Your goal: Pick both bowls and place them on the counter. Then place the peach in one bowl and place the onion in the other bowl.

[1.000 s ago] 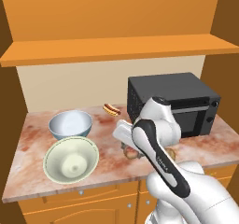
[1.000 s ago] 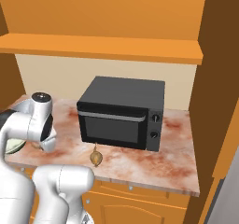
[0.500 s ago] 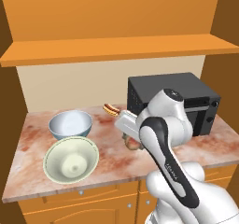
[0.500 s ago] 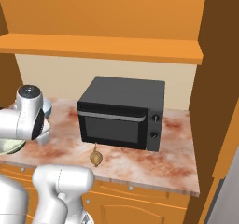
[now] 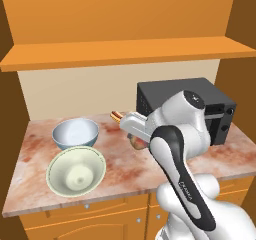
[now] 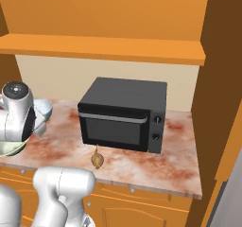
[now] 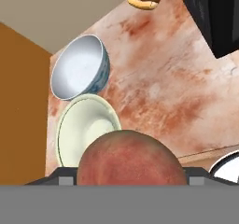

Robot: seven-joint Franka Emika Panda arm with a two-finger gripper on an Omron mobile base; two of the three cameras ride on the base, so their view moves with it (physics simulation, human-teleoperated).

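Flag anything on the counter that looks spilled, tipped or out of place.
Nothing stands out. Both bowls, white and cream, sit upright on the counter, the onion rests before the microwave, and the peach sits in the claw.

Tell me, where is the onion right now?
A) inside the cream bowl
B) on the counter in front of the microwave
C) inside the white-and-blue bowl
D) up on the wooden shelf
B: the onion lies on the counter just before the microwave, outside both bowls.
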